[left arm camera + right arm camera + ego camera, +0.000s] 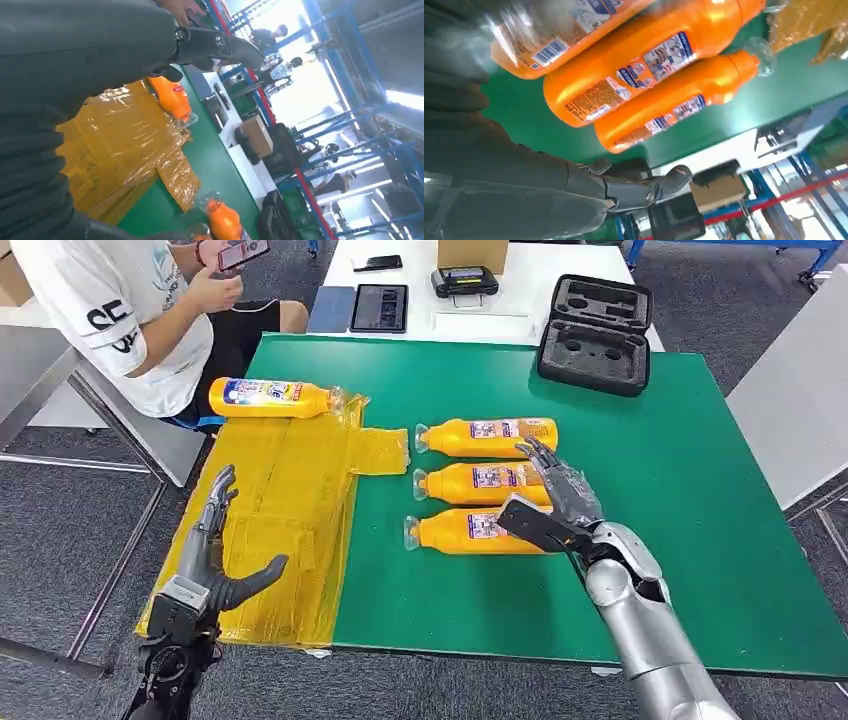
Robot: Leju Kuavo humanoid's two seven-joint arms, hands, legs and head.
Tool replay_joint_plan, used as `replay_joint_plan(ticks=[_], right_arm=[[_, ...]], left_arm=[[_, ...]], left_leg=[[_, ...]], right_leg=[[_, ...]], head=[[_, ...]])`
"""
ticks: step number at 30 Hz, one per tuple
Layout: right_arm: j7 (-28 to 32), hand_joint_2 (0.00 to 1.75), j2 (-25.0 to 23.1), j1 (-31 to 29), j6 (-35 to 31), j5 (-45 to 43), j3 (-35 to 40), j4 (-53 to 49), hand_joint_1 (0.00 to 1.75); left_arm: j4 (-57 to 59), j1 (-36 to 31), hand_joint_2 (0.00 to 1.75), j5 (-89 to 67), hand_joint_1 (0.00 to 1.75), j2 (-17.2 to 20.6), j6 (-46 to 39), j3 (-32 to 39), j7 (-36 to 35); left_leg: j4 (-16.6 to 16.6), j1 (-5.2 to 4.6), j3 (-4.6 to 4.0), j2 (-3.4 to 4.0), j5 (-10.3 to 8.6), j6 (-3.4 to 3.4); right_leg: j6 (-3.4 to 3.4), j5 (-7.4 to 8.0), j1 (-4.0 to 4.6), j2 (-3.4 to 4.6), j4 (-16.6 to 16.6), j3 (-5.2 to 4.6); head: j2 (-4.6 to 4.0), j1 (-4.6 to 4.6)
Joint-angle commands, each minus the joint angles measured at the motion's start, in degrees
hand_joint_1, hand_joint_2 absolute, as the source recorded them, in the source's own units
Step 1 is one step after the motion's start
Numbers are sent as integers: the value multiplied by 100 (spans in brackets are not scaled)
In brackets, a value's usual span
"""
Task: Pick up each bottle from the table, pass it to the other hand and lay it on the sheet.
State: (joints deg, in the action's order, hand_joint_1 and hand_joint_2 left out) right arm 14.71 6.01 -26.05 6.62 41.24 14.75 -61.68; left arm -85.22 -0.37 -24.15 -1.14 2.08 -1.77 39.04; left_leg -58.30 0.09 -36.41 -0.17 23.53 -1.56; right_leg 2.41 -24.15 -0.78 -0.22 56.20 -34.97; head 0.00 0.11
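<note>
Three orange bottles lie side by side on the green table: a far one (487, 436), a middle one (478, 482) and a near one (468, 530), all with caps pointing left. One more orange bottle (270, 398) lies at the far end of the yellow sheet (290, 510). My right hand (553, 498) hovers open over the base ends of the three bottles, fingers spread, holding nothing. In the right wrist view the near bottle (644, 60) sits close under the palm. My left hand (215, 560) is open above the sheet's near left part.
A person in a white shirt (110, 310) sits at the table's far left holding a phone. A black foam case (597, 335) lies at the far edge of the green table (700, 490). A tablet (379, 308) and a box rest on the white table behind.
</note>
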Motion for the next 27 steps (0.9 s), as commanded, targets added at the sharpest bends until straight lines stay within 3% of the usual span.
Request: replay_joint_plan(ticks=[1, 19, 27], right_arm=[[-186, 175, 28, -975, 421, -63, 793, 1675, 0], [-232, 175, -20, -1170, 721, -348, 1607, 2145, 0], [-408, 175, 360, -908, 869, -484, 1809, 1560, 0]], left_arm=[[204, 43, 175, -84, 0, -324, -299, 376, -271], [197, 225, 175, -538, 0, -196, -993, 349, -668], [240, 277, 175, -466, 0, -158, -960, 461, -767]], left_leg=[[4, 2, 38, 27, 15, 7], [5, 5, 32, 17, 13, 8], [5, 5, 33, 2, 12, 6]], right_leg=[[-9, -6, 3, 27, -5, 28], [-10, -8, 2, 15, -3, 27], [-9, -12, 1, -1, -5, 31]], head=[[0, 0], [0, 2], [0, 0]])
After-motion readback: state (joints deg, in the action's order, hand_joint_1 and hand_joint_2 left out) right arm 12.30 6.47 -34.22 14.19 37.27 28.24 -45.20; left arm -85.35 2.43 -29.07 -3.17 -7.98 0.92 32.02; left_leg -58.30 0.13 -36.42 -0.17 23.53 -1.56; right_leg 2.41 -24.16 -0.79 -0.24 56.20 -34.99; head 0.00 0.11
